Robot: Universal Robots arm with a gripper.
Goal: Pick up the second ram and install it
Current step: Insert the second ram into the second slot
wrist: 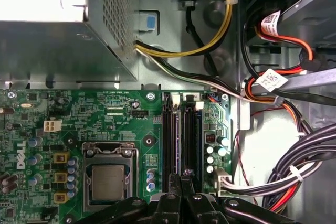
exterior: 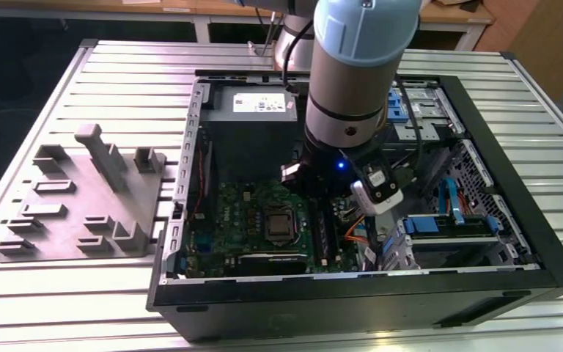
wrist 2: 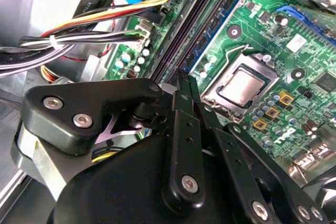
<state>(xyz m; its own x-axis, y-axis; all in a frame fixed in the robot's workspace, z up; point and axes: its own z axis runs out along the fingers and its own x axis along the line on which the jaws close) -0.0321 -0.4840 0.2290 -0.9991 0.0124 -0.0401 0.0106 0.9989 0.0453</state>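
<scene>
**Claw** [wrist 2: 184, 81]: the fingers are drawn close together, with the tips around the middle of the memory slots [wrist: 169, 140]. Nothing is seen clasped between them. Whether the tips bear on the stick below or merely hover cannot be told.

**Second ram** [wrist 2: 216, 23]: this is taken to be the blue-green strip with dark chips that stands on edge along the slots. Its middle part is just beside the claw tips, and it runs both ways from them. It is judged to be in a slot. Whether it is fully seated is not resolved.

**Progress (judgement):** pick-up appears done, and the stick is at the slots. Placement looks made or nearly made. Final seating may be all that is left.

**Beyond the slots:**
- The processor socket [wrist: 109, 179] sits near the slots on the green motherboard [wrist: 89, 114].
- A cable bundle [wrist 2: 79, 40] runs on the slots' other side.
- The power supply [wrist: 58, 40] closes the far end.
- The computer case [exterior: 516, 220] lies open on the slatted bench [exterior: 67, 301], with the arm [exterior: 360, 73] reaching down into it.
- A grey tray [exterior: 67, 220] rests just beside the case, at the exterior view's left. As far as can be made out, it carries only its own grey posts.

**Counts:**
- arm: 1
- claw: 1
- ram sticks identified: 1
- slots: several side by side, number not settled
- processor socket: 1
- power supply: 1
- case: 1
- tray: 1
</scene>
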